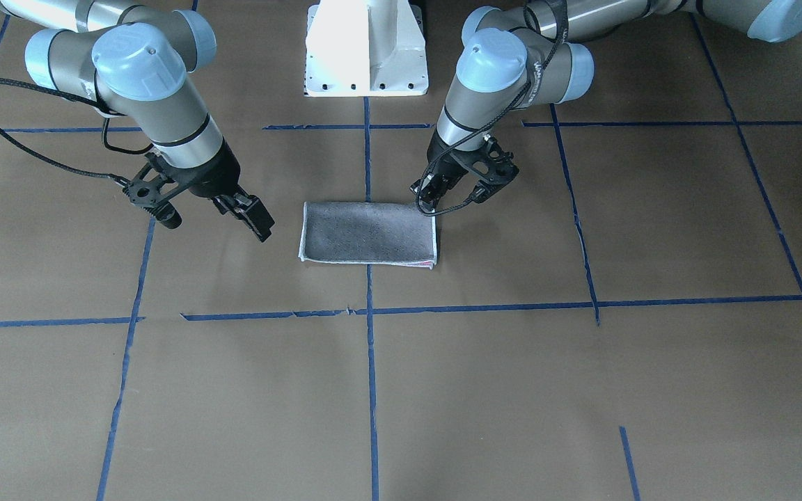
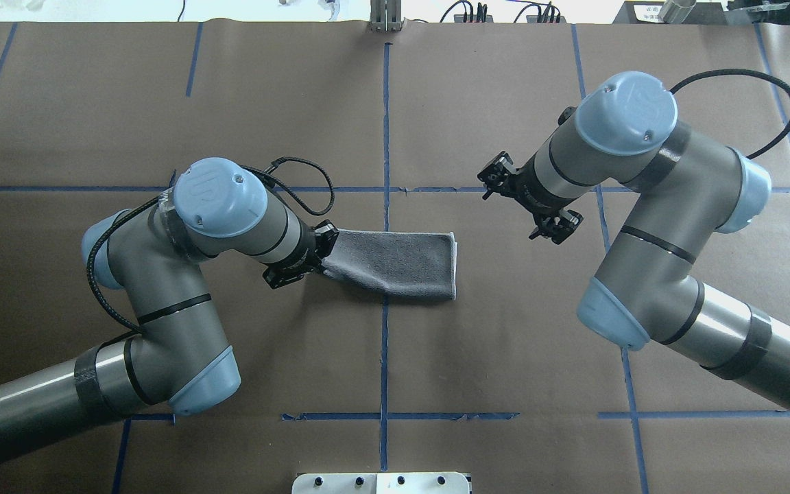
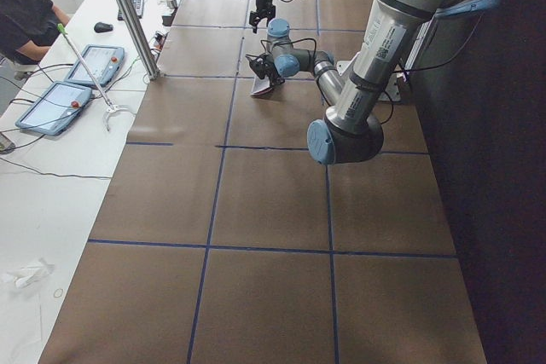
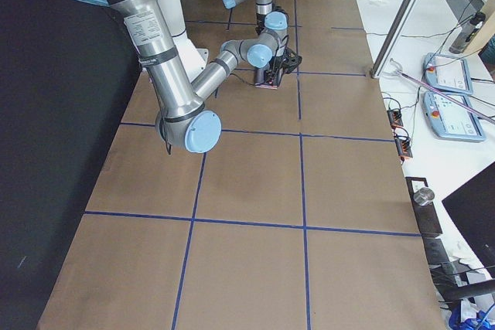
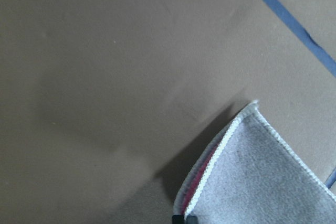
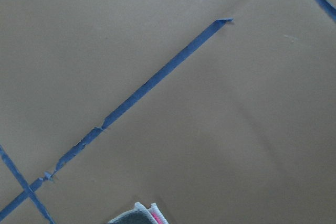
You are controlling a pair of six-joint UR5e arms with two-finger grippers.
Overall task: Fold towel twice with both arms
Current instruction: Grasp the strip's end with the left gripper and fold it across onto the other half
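Observation:
The towel (image 1: 367, 233) lies folded into a rectangle, grey face up, with a pink strip showing at one edge, in the middle of the table (image 2: 395, 264). My left gripper (image 1: 429, 207) is shut on the towel's corner nearest it (image 2: 319, 264). The left wrist view shows that corner (image 5: 252, 177) raised off the paper, pink between the layers, with the fingertips (image 5: 184, 217) closed on the edge. My right gripper (image 1: 216, 223) is open and empty, held above the table a short way from the towel's other end (image 2: 529, 206). The right wrist view shows mostly paper and tape lines, with a towel corner (image 6: 142, 216) at the bottom edge.
Brown paper with blue tape lines (image 2: 385, 137) covers the table. The white pedestal base (image 1: 366, 49) stands at the robot's side. In the left side view a metal pole (image 3: 128, 14), tablets (image 3: 77, 83) and an operator (image 3: 21, 14) are beside the table.

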